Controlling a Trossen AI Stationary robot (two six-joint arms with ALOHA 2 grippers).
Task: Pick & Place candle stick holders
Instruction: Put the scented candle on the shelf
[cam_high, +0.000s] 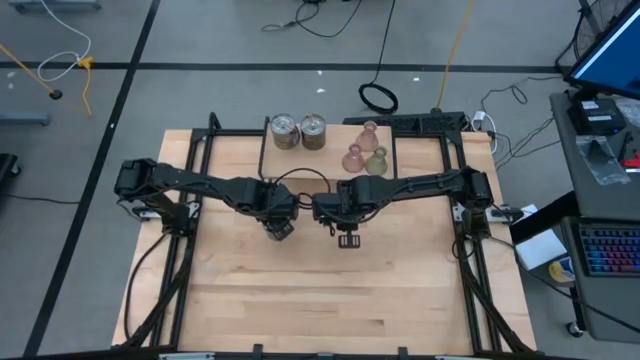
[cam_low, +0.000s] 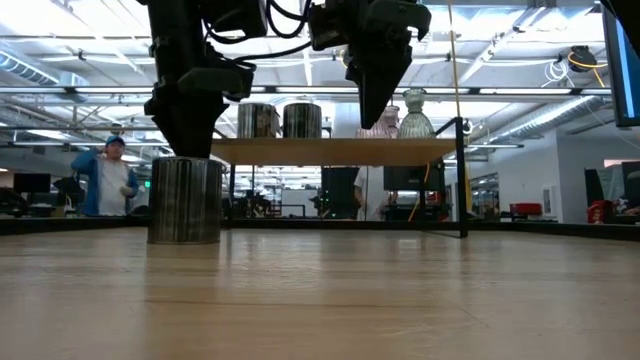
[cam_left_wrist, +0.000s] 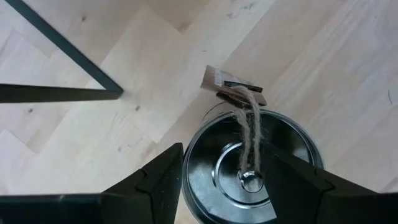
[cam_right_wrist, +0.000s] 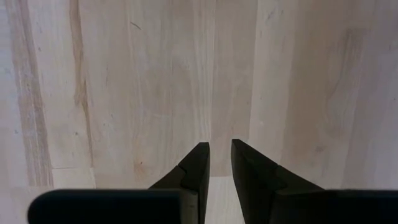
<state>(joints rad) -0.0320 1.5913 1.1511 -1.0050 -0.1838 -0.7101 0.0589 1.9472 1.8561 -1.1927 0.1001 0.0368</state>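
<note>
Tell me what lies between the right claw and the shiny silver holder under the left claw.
Only bare wood table in the low view: the right claw hangs empty beside the silver round metal holder.

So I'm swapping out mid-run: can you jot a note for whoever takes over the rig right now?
Left end effector: fingers on either side of a silver holder standing on the table mid-front; whether they grip it, I can't tell.
Right end effector: nearly closed, empty, above bare wood beside it.
On the raised shelf at the back: two silver holders and three glass holders.
Done: one holder down. Left: five.
</note>
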